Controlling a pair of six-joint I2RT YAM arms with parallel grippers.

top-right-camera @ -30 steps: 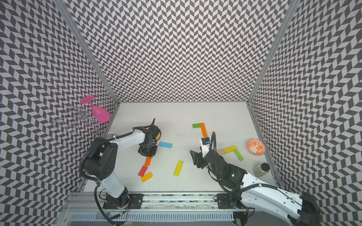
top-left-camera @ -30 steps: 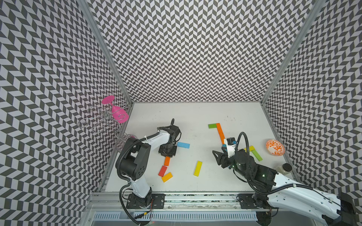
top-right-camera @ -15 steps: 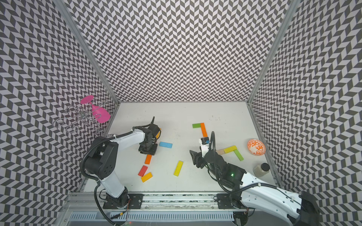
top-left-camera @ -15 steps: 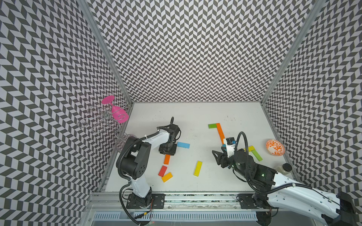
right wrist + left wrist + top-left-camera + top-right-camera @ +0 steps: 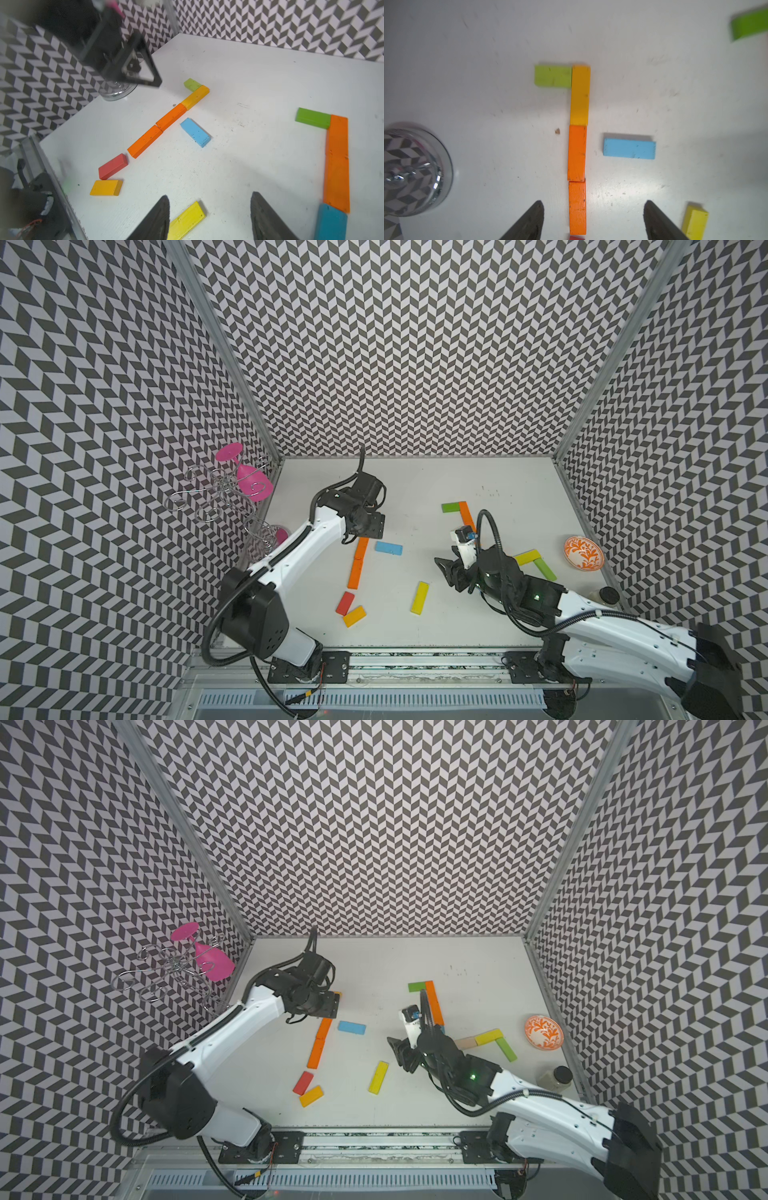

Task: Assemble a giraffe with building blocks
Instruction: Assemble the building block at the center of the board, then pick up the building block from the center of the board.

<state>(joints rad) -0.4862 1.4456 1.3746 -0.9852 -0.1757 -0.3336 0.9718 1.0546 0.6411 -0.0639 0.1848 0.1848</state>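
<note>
Where chevron walls (image 5: 395,344) meet, scuffed white table (image 5: 419,485), coloured blocks (image 5: 388,548)

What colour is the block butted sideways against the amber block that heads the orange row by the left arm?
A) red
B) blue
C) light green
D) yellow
C: in the left wrist view the light green block sits flush against the side of the amber block, forming a corner, while the blue block lies apart from it.
</note>
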